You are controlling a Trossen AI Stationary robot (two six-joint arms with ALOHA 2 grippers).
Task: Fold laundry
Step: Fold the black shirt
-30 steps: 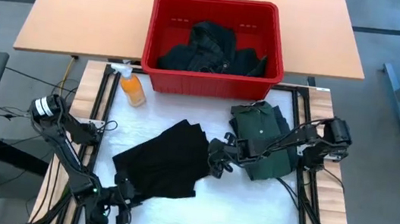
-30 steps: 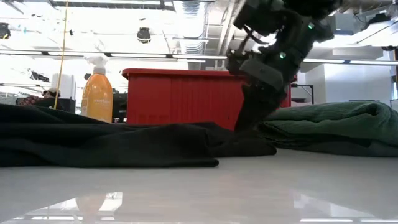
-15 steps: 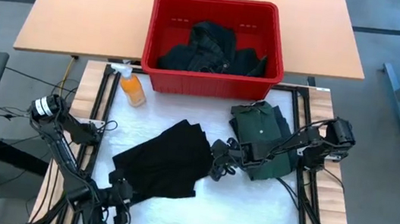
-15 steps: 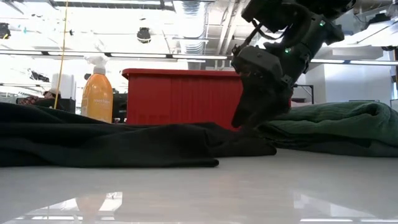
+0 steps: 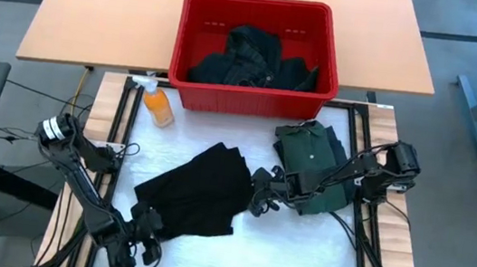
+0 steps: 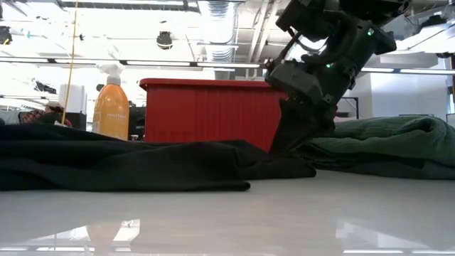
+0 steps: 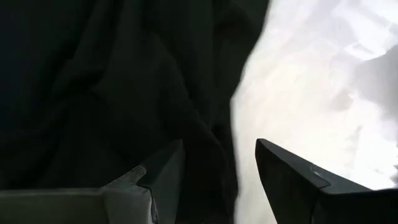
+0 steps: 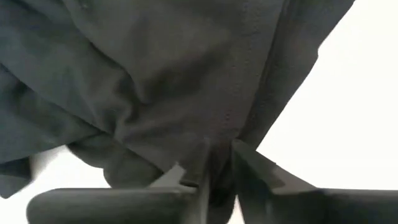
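Cloth (image 5: pixel 199 197) lies flat on the table; my right hand (image 8: pixel 221 163) pinches its corner, left hand (image 7: pixel 217 171) open at its edge, fold next.

Free white table surface (image 5: pixel 297 250) runs along the near edge and near-right corner. Spread black cloth garment (image 5: pixel 194 196) fills the middle and near-left. Folded dark green collared shirt (image 5: pixel 312 165) blocks the right side. Red plastic basket (image 5: pixel 252 58) of dark clothes closes the far edge; orange spray bottle (image 5: pixel 158 104) stands at the far-left corner.
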